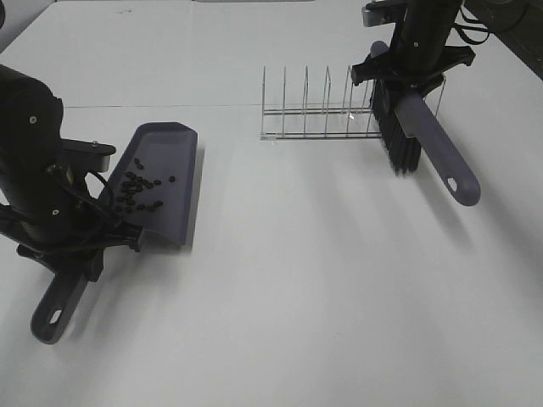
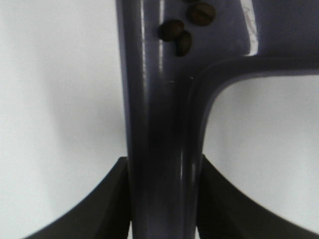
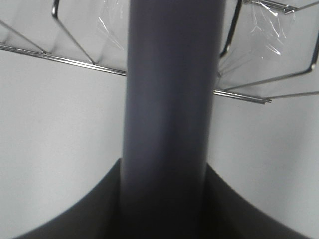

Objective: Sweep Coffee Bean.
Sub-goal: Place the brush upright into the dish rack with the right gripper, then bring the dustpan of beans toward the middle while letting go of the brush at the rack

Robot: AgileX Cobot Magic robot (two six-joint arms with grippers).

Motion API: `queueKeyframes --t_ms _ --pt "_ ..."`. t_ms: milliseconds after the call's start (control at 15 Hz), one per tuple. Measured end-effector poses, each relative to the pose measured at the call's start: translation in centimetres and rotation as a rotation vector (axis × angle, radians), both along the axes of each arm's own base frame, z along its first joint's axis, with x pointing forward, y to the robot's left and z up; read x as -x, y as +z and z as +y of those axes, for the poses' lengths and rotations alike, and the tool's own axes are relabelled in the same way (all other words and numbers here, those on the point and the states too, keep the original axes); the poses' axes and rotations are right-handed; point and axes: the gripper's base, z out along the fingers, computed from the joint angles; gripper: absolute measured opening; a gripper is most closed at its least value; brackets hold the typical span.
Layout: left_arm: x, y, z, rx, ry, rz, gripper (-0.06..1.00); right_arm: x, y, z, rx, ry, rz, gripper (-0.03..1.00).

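Observation:
A grey-purple dustpan (image 1: pixel 170 161) lies at the left of the white table with several dark coffee beans (image 1: pixel 138 188) inside it. My left gripper (image 1: pixel 81 248) is shut on the dustpan's handle (image 2: pixel 159 149); three beans (image 2: pixel 180 31) show near the handle's root in the left wrist view. My right gripper (image 1: pixel 411 72) is shut on the grey-purple brush (image 1: pixel 428 140) and holds it at the right end of the wire rack, black bristles (image 1: pixel 397 136) to the left, handle end pointing toward the front right. The brush handle (image 3: pixel 169 114) runs down the middle of the right wrist view.
A wire rack (image 1: pixel 318 110) with several upright dividers stands at the back centre; it also shows behind the brush in the right wrist view (image 3: pixel 75 59). The white table (image 1: pixel 322 280) spreads across the front and middle.

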Motion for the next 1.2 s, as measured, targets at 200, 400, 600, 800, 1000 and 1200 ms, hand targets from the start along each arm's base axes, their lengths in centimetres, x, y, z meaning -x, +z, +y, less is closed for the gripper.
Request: queueKeyframes --t_ms 200,400,600,800,1000,1200 --pt "0.0 0.0 0.0 0.000 -0.004 0.000 0.35 -0.3 -2.0 -0.2 0.017 -0.002 0.036 0.30" --pt "0.0 0.0 0.0 0.000 -0.007 0.000 0.35 -0.3 -2.0 -0.3 0.014 -0.012 0.035 0.30" --pt "0.0 0.0 0.0 0.000 -0.007 0.000 0.35 -0.3 -2.0 -0.3 0.011 -0.023 0.035 0.30" --pt "0.0 0.0 0.0 0.000 -0.007 0.000 0.35 -0.4 -1.5 -0.1 -0.005 -0.029 0.028 0.63" --pt "0.0 0.0 0.0 0.000 -0.007 0.000 0.35 -0.9 0.6 0.1 -0.017 -0.026 -0.035 0.79" --pt "0.0 0.0 0.0 -0.001 -0.008 0.000 0.35 -0.9 2.9 0.2 -0.039 -0.027 -0.092 0.81"
